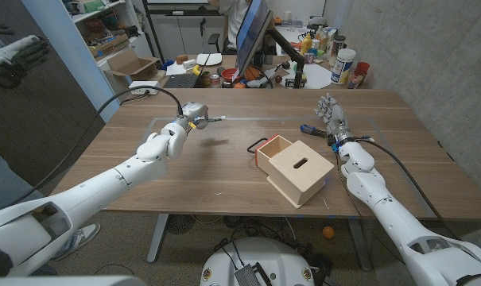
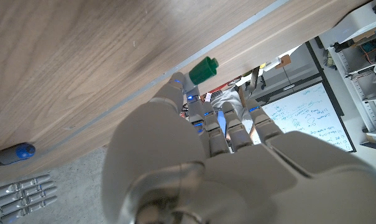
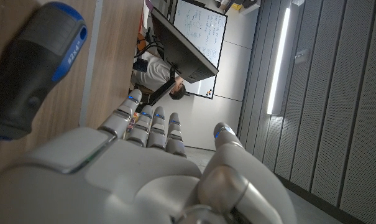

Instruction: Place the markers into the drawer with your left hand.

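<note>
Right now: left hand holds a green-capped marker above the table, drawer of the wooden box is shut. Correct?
Not quite. The left hand does hold the green-capped marker above the table, but the drawer of the wooden box is pulled open, as the head view shows.

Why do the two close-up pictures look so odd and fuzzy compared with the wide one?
Head view: even light, sharp, soft shadows beside the pale wooden drawer box. Left wrist view: the left hand sits so near the lens it blurs; the green marker cap is clearer. Right wrist view: the right hand and blue-and-black tool handle loom large and soft; a ceiling light strip glares.
</note>
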### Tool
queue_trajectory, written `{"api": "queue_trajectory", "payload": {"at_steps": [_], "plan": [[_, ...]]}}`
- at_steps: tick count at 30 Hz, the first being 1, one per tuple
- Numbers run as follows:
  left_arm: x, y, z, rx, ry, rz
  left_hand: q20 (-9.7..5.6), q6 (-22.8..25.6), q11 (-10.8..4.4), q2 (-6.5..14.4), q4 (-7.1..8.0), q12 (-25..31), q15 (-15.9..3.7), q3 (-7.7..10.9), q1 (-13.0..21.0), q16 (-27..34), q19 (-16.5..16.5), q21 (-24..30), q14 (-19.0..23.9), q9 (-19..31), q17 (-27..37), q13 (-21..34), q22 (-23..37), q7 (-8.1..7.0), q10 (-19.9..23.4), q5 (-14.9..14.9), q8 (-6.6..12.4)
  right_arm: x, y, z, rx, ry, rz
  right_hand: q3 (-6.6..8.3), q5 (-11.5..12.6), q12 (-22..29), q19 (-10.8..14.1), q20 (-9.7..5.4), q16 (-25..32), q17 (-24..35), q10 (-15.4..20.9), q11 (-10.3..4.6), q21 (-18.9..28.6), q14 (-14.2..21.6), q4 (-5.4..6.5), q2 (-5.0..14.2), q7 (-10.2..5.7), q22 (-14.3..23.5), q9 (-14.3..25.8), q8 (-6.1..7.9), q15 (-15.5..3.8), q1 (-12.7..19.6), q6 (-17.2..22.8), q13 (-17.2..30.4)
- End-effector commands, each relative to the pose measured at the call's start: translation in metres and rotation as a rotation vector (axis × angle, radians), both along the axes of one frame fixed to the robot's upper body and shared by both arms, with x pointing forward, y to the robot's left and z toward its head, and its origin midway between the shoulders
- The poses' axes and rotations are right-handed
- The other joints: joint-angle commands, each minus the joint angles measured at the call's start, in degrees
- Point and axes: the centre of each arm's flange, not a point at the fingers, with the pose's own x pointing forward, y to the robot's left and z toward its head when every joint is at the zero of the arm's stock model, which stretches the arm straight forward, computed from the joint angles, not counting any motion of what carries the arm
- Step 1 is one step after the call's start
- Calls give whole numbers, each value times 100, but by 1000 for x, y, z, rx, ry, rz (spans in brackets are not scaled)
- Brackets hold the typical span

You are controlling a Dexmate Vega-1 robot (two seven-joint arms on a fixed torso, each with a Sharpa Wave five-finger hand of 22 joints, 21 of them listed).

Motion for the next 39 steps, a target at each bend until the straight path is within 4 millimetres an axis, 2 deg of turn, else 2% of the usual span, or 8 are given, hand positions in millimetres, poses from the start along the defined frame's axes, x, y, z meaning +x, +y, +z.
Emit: {"api": "queue_trajectory", "payload": {"at_steps": [1, 12, 22, 32, 39], "plan": [[-21, -4, 15, 89, -33, -29, 49, 1346, -13, 54, 14, -33, 14, -15, 1, -11, -16, 0, -8, 238, 18, 21, 21, -188, -12, 32, 83, -17, 3, 6, -1, -18, -20, 31, 24, -11, 14, 25, -1, 5, 32, 19, 16, 44, -29, -15, -18, 11, 15, -21, 0, -43, 22, 30], [-46, -12, 42, 194, -64, -43, 51, 1346, -38, 55, 19, -49, 11, -30, -5, -11, -30, -5, -13, 276, 19, 24, 21, -208, -28, 34, 102, -24, 2, 10, 3, -35, -31, 30, 24, -1, 17, 26, 1, 6, 59, 41, 18, 54, -33, -18, -16, 11, 15, -22, 6, -50, 23, 30], [-62, -22, 55, 345, -124, -38, 42, 1353, -42, 58, 28, -60, -19, -49, -20, -6, -53, -13, -3, 321, 20, 29, 22, -243, -29, 37, 128, -28, 1, 9, 24, -52, -28, 31, 24, -2, 18, 20, 4, 9, 60, 41, 19, 64, -34, -14, -11, 11, 15, -21, 1, -57, 27, 30], [-76, -42, 63, 518, -195, -64, 26, 1338, -93, 59, 38, -70, -48, -71, -40, -4, -69, -19, 0, 363, 22, 32, 22, -302, -29, 39, 145, -31, 3, 11, 37, -70, -24, 31, 24, -4, 16, 25, 5, 11, 61, 45, 19, 70, -39, -15, -13, 12, 15, -22, 6, -61, 27, 30], [-93, -66, 69, 616, -268, -121, 17, 1340, -105, 59, 42, -73, -67, -83, -51, -3, -74, -19, 5, 372, 22, 34, 23, -314, -25, 39, 150, -34, 1, 8, 53, -75, -32, 30, 24, 0, 11, 26, 4, 12, 73, 53, 17, 71, -41, -15, -8, 12, 15, -21, 11, -65, 30, 30]]}}
